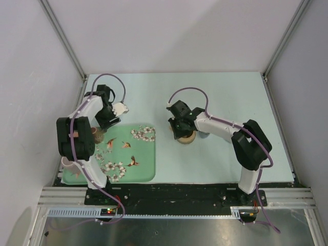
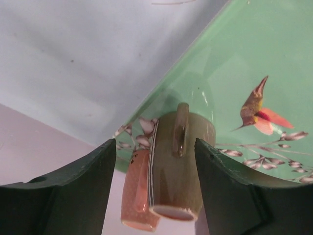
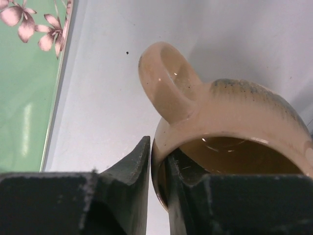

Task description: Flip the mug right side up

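On the pale table, mug stands mouth-up.

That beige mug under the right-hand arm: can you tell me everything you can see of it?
The mug looks like glazed ceramic, pale peach-beige outside with a smudgy grey-green band on its side and a glossy brown inside. It has one thick loop handle. Its mouth faces up toward the wrist camera, so it seems to stand upright on the pale table, beside the green flowered tray and not on it. The right gripper straddles its rim closely, with one finger inside and one outside.
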`<state>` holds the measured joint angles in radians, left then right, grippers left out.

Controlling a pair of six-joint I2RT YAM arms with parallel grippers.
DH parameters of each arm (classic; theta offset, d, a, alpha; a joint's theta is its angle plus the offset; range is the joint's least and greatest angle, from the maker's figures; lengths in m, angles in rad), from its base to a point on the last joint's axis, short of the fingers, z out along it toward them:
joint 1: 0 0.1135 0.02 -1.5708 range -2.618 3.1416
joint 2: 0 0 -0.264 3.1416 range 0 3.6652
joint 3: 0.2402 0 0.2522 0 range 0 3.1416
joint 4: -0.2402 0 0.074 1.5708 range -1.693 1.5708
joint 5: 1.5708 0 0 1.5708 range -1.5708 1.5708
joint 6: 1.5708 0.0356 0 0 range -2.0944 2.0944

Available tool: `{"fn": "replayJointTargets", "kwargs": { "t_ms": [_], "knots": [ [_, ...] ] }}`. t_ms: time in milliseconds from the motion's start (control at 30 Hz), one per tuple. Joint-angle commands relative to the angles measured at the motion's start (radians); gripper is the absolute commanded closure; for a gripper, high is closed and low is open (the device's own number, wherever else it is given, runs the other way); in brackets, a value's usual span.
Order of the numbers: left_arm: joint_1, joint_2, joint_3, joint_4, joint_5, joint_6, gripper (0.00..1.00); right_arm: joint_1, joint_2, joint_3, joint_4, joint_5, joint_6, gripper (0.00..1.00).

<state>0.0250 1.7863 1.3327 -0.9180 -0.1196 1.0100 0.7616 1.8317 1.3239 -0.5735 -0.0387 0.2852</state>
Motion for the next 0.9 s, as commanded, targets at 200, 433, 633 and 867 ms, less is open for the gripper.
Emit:
{"fn": "replayJointTargets", "kwargs": {
  "t_ms": [200, 433, 633, 867],
  "knots": [
    [-0.016, 0.079, -0.028, 0.012, -0.052, 0.021, 0.45, -0.007, -0.041, -0.003, 0.010, 0.015, -0.023, 0.52],
    [-0.016, 0.045, -0.114, 0.010, -0.017, -0.002, 0.55, -0.008, -0.073, -0.002, 0.010, 0.020, -0.029, 0.37],
    [-0.016, 0.064, -0.145, 0.012, -0.027, -0.016, 0.78, -0.010, -0.093, -0.002, 0.002, 0.018, -0.029, 0.28],
    [-0.016, 0.015, -0.104, 0.010, -0.034, -0.036, 1.00, -0.013, -0.143, -0.002, -0.017, 0.033, -0.038, 0.27]
  ]
}}
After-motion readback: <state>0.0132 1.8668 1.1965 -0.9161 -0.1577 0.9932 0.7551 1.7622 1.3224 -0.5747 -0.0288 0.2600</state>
